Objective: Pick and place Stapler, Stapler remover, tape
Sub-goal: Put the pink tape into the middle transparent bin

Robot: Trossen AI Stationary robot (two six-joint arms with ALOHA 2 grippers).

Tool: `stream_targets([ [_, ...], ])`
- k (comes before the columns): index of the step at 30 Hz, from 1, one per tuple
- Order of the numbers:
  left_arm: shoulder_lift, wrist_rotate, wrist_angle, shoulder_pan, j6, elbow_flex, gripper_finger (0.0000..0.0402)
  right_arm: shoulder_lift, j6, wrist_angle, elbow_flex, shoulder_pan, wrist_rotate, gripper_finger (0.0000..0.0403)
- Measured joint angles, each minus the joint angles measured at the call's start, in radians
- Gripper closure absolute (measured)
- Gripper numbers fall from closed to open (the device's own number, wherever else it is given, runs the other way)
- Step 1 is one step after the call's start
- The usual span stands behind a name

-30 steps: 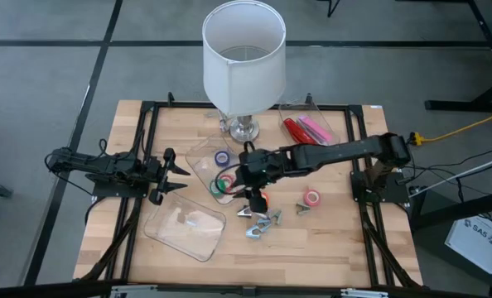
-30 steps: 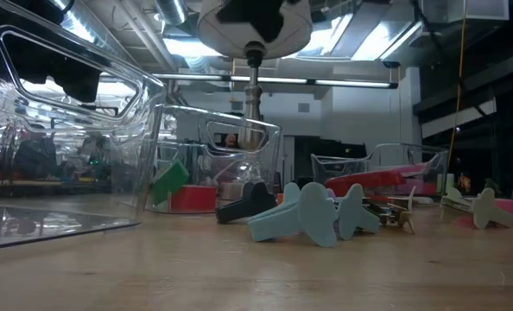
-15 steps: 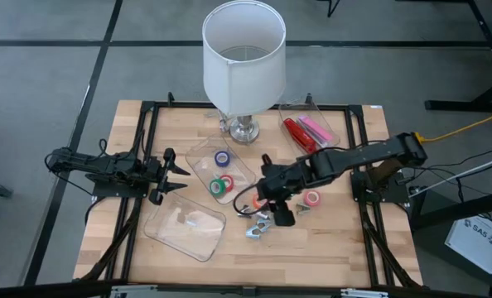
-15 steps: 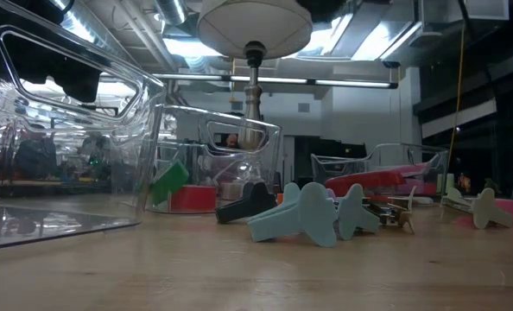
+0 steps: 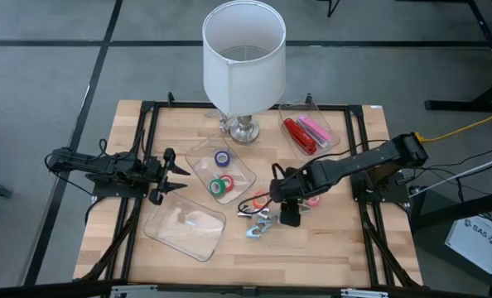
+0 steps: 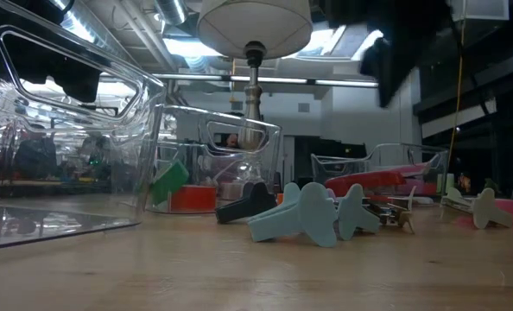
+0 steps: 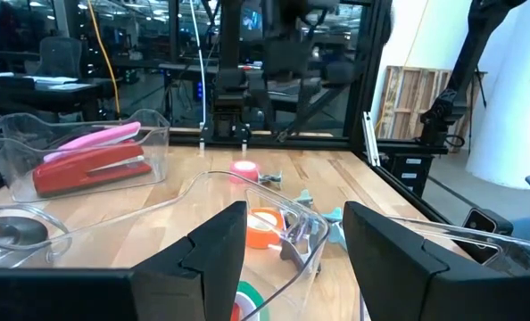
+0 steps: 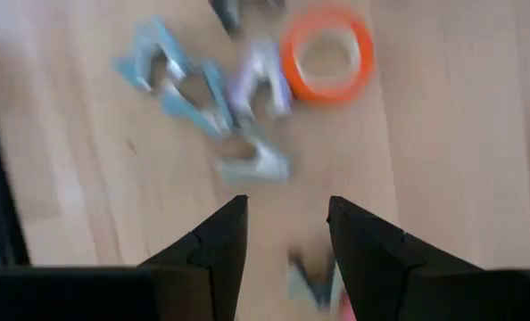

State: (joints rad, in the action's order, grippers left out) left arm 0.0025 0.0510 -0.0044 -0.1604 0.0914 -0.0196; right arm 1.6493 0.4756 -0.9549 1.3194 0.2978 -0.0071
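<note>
I read no labels on the table things. My right gripper, fingers apart and empty, hangs at frame center; its wrist view alone shows the orange tape blurred.

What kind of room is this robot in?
Probably a robotics lab or workshop: a wooden table in a black frame, bare ceiling pipes, and desks with office chairs behind.

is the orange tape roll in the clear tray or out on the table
Out. The orange tape roll lies flat on the bare wood beside the clear tray, outside its rim.
</note>
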Motion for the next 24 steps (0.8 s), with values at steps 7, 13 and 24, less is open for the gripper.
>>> stream_targets([
  [7, 0.0, 0.0, 0.0, 0.0, 0.0, 0.0, 0.0217, 0.0, 0.151, -0.231, -0.043, 0.038, 0.036, 0.0242],
  [13, 0.0, 0.0, 0.0, 0.0, 0.0, 0.0, 0.0217, 0.0, 0.176, -0.292, -0.094, 0.081, 0.06, 0.0242],
  [24, 0.0, 0.0, 0.0, 0.0, 0.0, 0.0, 0.0217, 0.001, 0.16, -0.168, -0.263, 0.109, 0.056, 0.0242],
])
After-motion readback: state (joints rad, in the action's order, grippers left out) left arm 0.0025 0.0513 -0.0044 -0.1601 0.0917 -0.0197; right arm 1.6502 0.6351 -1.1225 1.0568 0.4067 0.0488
